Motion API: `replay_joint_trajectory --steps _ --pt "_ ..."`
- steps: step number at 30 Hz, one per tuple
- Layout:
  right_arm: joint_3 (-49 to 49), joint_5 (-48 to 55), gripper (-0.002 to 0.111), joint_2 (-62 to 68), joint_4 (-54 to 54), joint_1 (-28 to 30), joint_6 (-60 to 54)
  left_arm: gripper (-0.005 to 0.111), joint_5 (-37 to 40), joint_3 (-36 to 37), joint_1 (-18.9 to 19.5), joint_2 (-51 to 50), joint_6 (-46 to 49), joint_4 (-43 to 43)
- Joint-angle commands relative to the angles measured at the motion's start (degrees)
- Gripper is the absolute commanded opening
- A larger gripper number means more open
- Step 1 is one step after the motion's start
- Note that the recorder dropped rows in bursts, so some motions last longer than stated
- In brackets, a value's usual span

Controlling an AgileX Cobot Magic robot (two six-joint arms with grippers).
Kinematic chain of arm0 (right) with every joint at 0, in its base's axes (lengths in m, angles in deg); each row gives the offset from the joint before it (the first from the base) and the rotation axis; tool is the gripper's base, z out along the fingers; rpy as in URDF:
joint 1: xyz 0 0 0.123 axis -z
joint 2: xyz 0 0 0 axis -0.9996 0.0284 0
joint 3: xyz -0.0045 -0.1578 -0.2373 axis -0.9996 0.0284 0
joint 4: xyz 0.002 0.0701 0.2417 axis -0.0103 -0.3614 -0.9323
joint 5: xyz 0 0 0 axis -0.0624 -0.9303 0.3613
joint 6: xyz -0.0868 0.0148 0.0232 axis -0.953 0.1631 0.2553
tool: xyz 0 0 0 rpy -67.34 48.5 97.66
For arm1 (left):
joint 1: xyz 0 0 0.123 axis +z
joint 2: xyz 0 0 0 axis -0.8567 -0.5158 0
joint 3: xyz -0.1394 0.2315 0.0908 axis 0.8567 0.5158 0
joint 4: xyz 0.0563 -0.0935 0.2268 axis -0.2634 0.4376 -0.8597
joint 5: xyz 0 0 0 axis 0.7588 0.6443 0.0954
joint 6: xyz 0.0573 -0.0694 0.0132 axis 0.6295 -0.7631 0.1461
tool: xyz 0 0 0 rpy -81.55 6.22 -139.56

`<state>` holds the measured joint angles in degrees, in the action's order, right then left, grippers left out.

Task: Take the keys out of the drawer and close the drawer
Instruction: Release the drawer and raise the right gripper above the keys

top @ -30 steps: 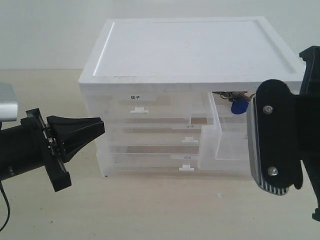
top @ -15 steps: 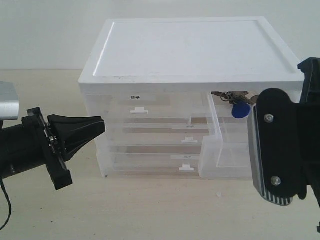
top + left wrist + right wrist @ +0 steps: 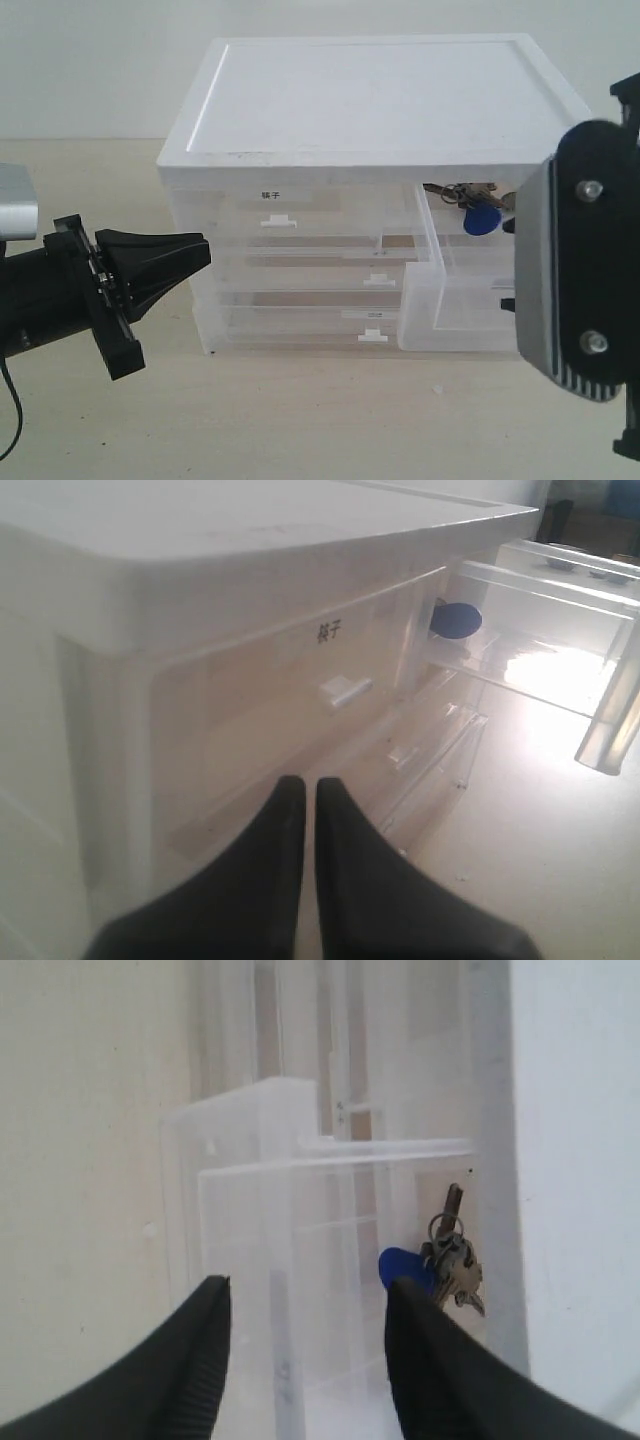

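Keys [image 3: 455, 1260] in drawer [image 3: 440, 305] are being judged light, loose; best pinched at the ring [image 3: 442, 1226]. Right gripper [image 3: 307, 1288] is being held released, left gripper [image 3: 305, 785] clenched.

The setting looked like a robotics lab bench rather than a home or office. A plain beige tabletop [image 3: 300, 420] met a blank pale wall [image 3: 90, 60], and a white plastic drawer cabinet [image 3: 380, 100] sat squarely at its middle, one drawer front carrying a small printed label [image 3: 270, 195]. The black left gripper [image 3: 203, 252] and right gripper [image 3: 305, 1295] flanked the cabinet.
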<state>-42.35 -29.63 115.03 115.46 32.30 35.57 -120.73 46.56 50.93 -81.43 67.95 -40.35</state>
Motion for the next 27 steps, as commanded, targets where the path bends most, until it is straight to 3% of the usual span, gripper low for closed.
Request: replay_joint_trajectory --steps 1,5,9,13,15,18,21,27 --pt "0.1 -4.9 0.043 -1.8 -0.2 -0.4 7.2 0.005 -0.5 -0.2 -0.5 -0.2 -0.3 0.1" --pt "0.1 -7.0 0.041 -1.4 2.2 -0.4 16.1 0.005 -0.5 -0.2 -0.5 -0.2 -0.3 0.1" --pt "0.1 -0.7 0.018 1.8 17.3 -0.4 36.4 0.005 -0.5 -0.2 -0.5 -0.2 -0.3 -0.8" --pt "-0.6 -1.2 0.022 1.8 16.5 -0.4 35.8 0.005 -0.5 -0.2 -0.5 -0.2 -0.5 -1.3" --pt "-4.9 3.9 0.033 1.8 13.8 -0.4 37.2 0.005 -0.5 -0.2 -0.5 -0.2 -0.5 -1.3" --pt "-12.8 13.7 0.032 1.8 5.6 -0.4 30.2 0.005 -0.5 -0.2 -0.5 -0.2 -0.5 -1.3" --pt "-19.1 24.2 0.032 1.8 -15.2 -0.4 11.4 0.005 -0.5 -0.2 -0.5 -0.2 -0.5 -1.3" --pt "-19.3 26.3 0.032 4.1 -12.7 -0.4 7.1 0.005 -0.5 -0.2 -0.5 -0.2 -0.4 -1.9"
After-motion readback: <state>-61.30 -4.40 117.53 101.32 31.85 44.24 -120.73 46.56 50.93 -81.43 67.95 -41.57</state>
